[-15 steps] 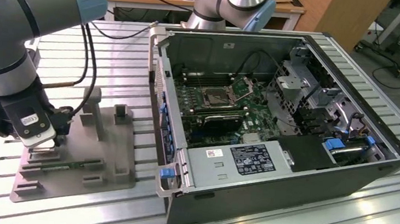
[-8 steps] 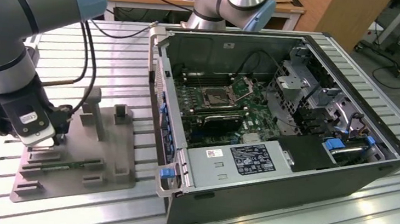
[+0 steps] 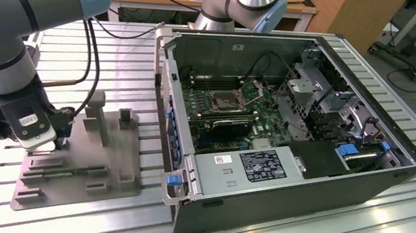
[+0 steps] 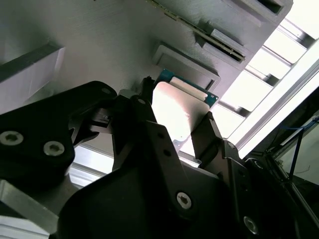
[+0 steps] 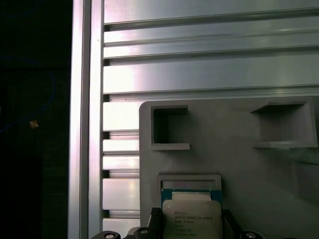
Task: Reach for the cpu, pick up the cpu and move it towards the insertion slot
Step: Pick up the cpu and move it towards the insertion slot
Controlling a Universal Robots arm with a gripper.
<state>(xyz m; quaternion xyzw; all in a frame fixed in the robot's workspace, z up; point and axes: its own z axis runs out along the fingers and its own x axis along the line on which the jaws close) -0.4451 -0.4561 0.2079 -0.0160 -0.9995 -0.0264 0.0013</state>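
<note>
The gripper [image 3: 41, 145] is hanging low over the grey tray [image 3: 116, 162], at the exterior view's left, because that is where the chip [image 4: 178, 112] is sitting (its silvery top is catching the light in both wrist views). The two dark fingers [image 4: 144, 124] are pressing against opposite edges of the chip, so the gripper is clamping it rather than standing open. Holding it by the edges is leaving the flat top and the underside untouched, which I judge suits a part that has to drop squarely into a frame. The socket [image 3: 227, 100] is lying well apart from the tray, inside the open computer case [image 3: 261, 196], with green board around it.

Whether the chip is resting in its tray seat or hanging just above it is hard to make out, since its underside is facing away from both wrist cameras. In the first wrist view the picture's edge is cutting off the chip's near side and the fingertips.
</note>
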